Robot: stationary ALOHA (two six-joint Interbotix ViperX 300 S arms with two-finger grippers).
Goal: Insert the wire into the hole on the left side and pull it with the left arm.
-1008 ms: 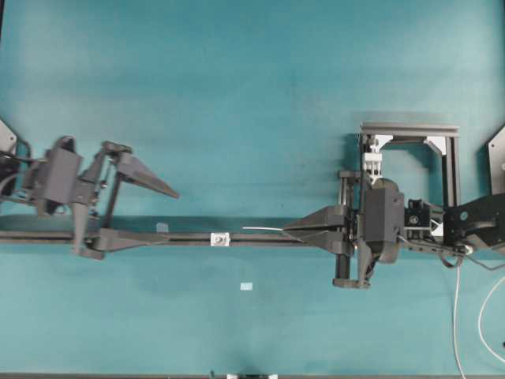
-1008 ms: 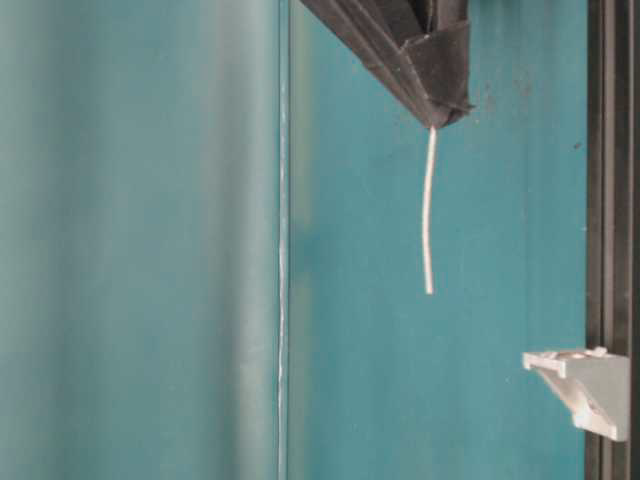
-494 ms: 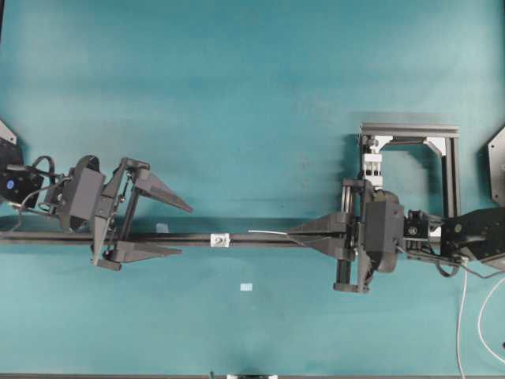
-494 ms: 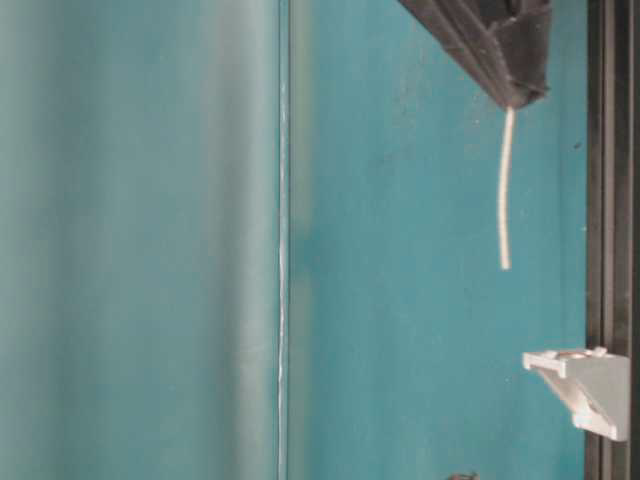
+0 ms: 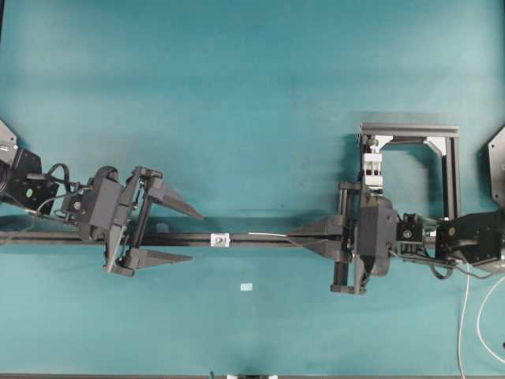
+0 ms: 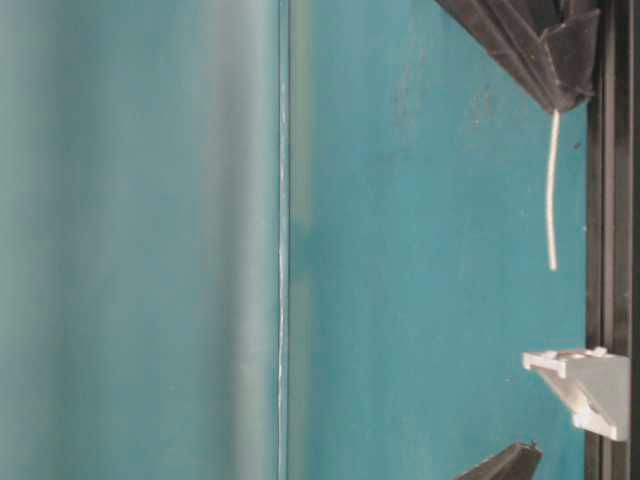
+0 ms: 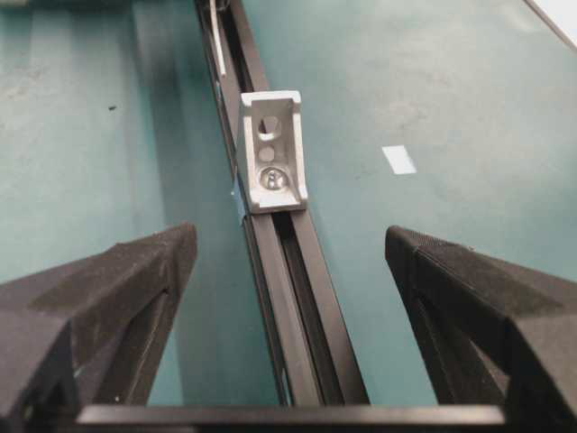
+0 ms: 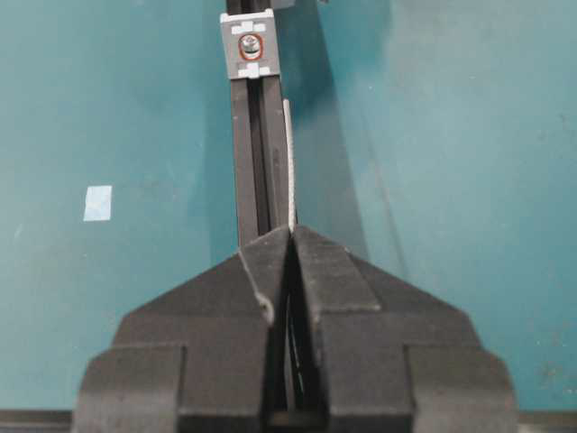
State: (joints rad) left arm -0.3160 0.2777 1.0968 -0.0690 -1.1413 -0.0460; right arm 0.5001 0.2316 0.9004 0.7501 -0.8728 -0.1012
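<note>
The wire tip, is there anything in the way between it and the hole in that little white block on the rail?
Nothing visible. The wire, pinched in the shut right gripper, points along the black rail toward the hole; only bare rail lies between them.

two grippers (image 5: 175, 234) (image 5: 293, 233), one wire (image 5: 264, 234)

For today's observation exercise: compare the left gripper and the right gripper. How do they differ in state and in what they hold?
The left gripper stands open, a finger on each side of the black rail; the right gripper is shut. The left gripper holds nothing; the right gripper pinches the wire. Both point along the rail toward the white block.
</note>
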